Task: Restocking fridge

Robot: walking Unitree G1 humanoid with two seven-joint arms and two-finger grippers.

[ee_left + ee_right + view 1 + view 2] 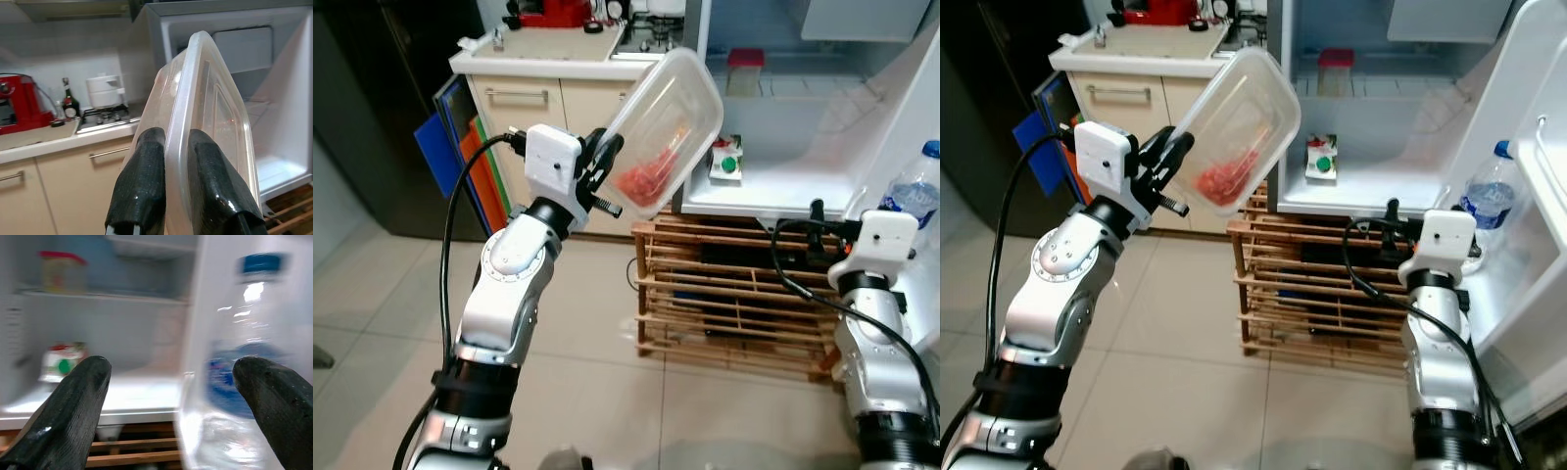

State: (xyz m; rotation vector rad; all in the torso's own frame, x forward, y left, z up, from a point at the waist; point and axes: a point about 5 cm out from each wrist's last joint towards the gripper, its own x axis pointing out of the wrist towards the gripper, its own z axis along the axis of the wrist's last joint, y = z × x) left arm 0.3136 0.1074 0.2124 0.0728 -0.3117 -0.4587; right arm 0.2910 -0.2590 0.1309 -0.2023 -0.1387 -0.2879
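**Mia:** In the head view, what did the left gripper (604, 176) hold?

**Ben:** A clear plastic food box with red food inside (664, 132). It was tipped up in the air, in front of the open white fridge (783, 186) and not yet inside it.

**Mia:** And the left wrist view?

**Ben:** Two black fingers (142, 181) pinched only the thin rim. I think the box could slip or bump the fridge wall.

**Mia:** The right wrist view?

**Ben:** The right gripper (171, 396) was spread wide, holding nothing, near a clear water bottle with a blue cap (244, 362). It might knock that over.
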